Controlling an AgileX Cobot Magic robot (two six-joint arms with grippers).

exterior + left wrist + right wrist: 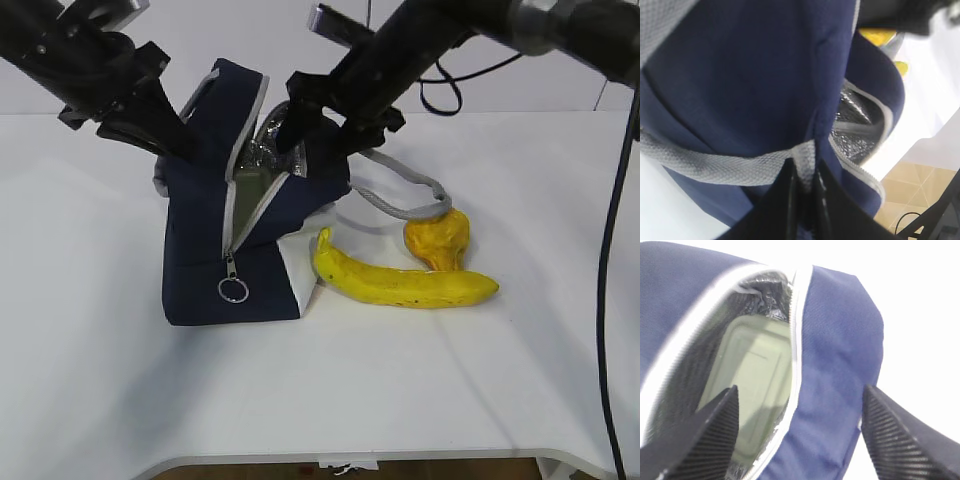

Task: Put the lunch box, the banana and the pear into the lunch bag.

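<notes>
The left hand (805, 200) sits at the bottom edge of the left wrist view, its two dark fingers (785, 200) pressed close together on the grey webbing handle (735, 167) of the lunch bag (750, 75), pinching the strap where it crosses the navy fabric. The bag fills most of the view; to the right its opening gapes, edged by a grey zipper strip (872, 177) and showing crinkled silver lining (855, 125) inside. Beyond the bag's upper right edge a patch of yellow (877, 35) shows, too cut off to identify, over the white counter (925, 85).
</notes>
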